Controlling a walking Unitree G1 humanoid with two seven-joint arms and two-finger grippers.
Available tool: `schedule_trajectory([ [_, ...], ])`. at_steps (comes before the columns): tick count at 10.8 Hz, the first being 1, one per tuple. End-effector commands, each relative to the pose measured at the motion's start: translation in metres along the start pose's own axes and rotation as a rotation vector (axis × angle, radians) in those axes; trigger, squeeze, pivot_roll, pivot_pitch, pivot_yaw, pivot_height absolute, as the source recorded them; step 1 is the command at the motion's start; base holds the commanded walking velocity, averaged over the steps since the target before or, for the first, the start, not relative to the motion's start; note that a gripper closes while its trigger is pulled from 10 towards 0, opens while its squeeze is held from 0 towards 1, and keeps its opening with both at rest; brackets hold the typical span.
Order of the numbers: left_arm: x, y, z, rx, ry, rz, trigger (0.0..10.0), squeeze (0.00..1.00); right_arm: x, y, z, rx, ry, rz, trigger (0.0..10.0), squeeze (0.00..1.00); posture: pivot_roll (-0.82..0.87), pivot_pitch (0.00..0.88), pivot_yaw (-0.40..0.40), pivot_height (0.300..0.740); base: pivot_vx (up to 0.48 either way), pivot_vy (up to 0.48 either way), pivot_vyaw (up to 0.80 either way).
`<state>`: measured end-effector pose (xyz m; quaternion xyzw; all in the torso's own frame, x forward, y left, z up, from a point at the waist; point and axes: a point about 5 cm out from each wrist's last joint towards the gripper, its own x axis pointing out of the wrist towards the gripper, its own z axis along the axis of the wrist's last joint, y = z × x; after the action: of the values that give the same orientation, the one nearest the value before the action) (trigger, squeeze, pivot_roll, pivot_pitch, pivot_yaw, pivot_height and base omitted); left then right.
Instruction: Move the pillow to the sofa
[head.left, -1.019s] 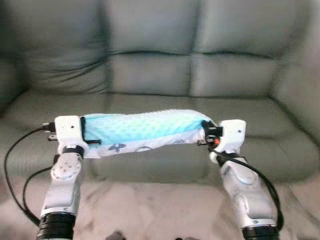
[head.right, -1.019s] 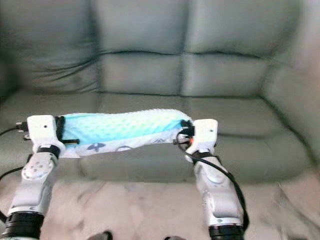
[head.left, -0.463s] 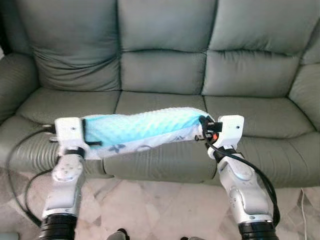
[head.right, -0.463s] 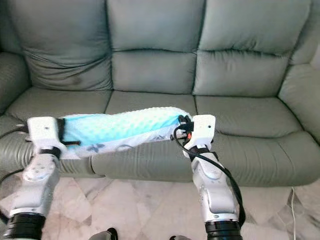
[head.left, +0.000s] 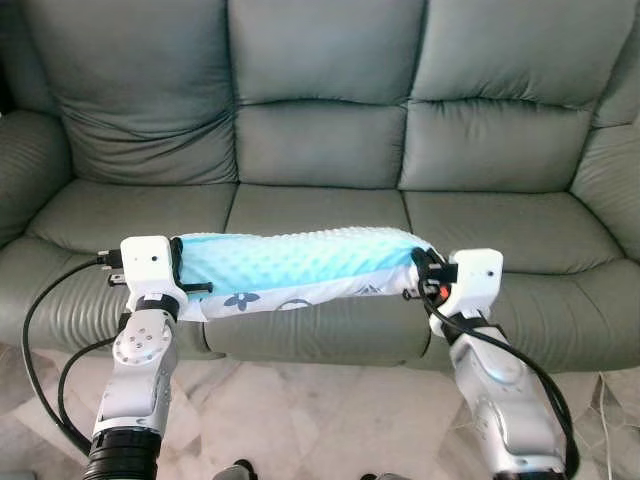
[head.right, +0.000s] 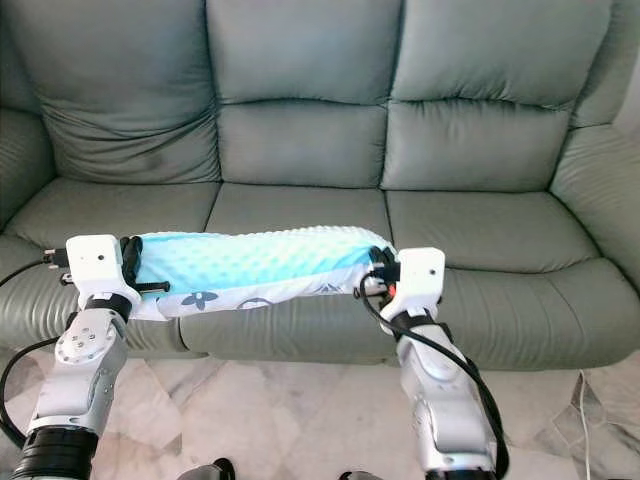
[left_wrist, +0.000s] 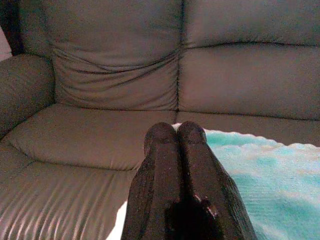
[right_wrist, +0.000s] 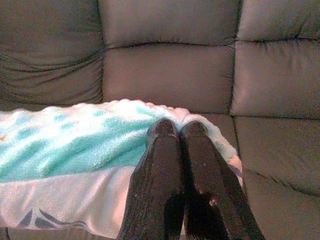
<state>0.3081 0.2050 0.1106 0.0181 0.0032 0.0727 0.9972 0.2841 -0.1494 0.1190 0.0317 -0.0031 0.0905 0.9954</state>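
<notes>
**One pillow between my two grippers, in front of one sofa**

I hold a single pillow (head.left: 300, 268) across the middle of the frame, stretched lengthwise between my two arms. Its top is turquoise and bumpy; its lower edge is white with small dark flower prints. My left gripper (head.left: 178, 270) sits at the pillow's end in the left-centre of the frame, my right gripper (head.left: 422, 272) at the other end in the right-centre. In each wrist view my two black fingers (left_wrist: 176, 150) lie pressed together, tip against tip, with the pillow's edge just beside them; the right pair (right_wrist: 175, 145) rests against the turquoise fabric. So both jaws are together at the pillow's ends.

The pillow hangs in the air above the front edge of the sofa (head.left: 320, 140), over its middle seat. The sofa is grey-green, with three back cushions and three seat cushions. Below it, along the bottom of the frame, runs a pale marble floor (head.left: 320, 410).
</notes>
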Motion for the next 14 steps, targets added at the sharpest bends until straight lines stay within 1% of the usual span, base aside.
schedule_trajectory([
  [1, 0.001, 0.001, 0.002, -0.003, -0.013, 0.001, 10.0, 0.0, -0.002, -0.002, 0.009, -0.014, -0.031, -0.003, 10.0, 0.0, -0.14, 0.13, -0.017, 0.74, 0.315, 0.0, 0.0],
  [5, 0.001, 0.0, 0.001, -0.006, -0.013, -0.007, 10.0, 0.0, -0.008, -0.003, 0.005, -0.022, -0.014, 0.006, 10.0, 0.0, -0.14, 0.131, -0.016, 0.74, 0.473, 0.0, 0.0],
  [6, 0.001, 0.0, 0.001, -0.019, -0.011, -0.009, 10.0, 0.0, -0.009, -0.003, 0.005, -0.022, -0.013, 0.007, 10.0, 0.0, -0.14, 0.131, -0.016, 0.74, 0.472, 0.0, 0.0],
  [10, 0.001, 0.0, 0.0, -0.02, -0.007, -0.005, 10.0, 0.0, -0.011, -0.003, 0.004, -0.024, -0.001, 0.014, 10.0, 0.0, -0.14, 0.133, -0.016, 0.74, 0.472, 0.0, 0.0],
  [12, 0.001, 0.0, 0.001, -0.032, -0.013, 0.005, 10.0, 0.0, -0.012, -0.004, 0.002, -0.027, 0.011, 0.018, 10.0, 0.0, -0.14, 0.133, -0.015, 0.74, 0.0, 0.0, 0.0],
  [14, 0.002, 0.004, 0.001, -0.002, -0.015, 0.032, 10.0, 0.0, -0.014, -0.004, 0.0, -0.025, 0.02, 0.021, 10.0, 0.0, -0.14, 0.133, -0.013, 0.74, 0.0, 0.0, 0.0],
])
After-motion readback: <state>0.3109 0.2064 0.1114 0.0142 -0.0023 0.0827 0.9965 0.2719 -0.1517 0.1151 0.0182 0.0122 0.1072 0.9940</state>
